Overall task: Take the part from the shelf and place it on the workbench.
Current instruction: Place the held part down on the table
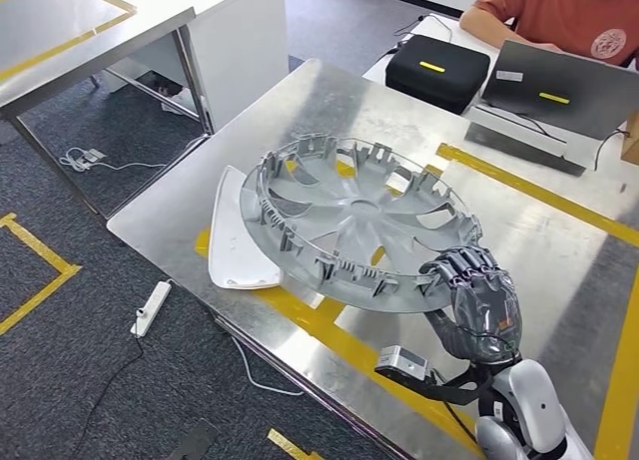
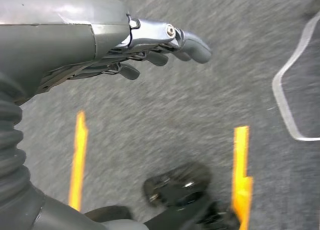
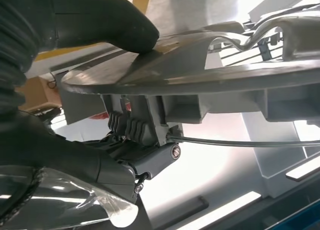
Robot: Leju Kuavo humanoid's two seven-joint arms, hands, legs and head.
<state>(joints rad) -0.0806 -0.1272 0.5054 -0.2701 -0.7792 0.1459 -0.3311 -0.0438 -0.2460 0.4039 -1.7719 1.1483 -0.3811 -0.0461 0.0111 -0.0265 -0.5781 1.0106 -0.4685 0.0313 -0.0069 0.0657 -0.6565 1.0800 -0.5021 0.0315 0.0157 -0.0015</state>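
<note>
A grey plastic hubcap, inner side up with clips round its rim, is over the metal workbench. My right hand grips its near rim, fingers curled over the edge. In the right wrist view the thumb presses one face of the hubcap rim and the fingers clamp the other. The hubcap's far-left edge overlaps a white panel lying on the bench. My left hand hangs over the grey carpet, fingers slightly curled and close together, holding nothing.
A person in an orange shirt sits at the far side behind a laptop and a black case. Yellow tape lines cross the bench. A power strip and cables lie on the floor by the bench's left edge.
</note>
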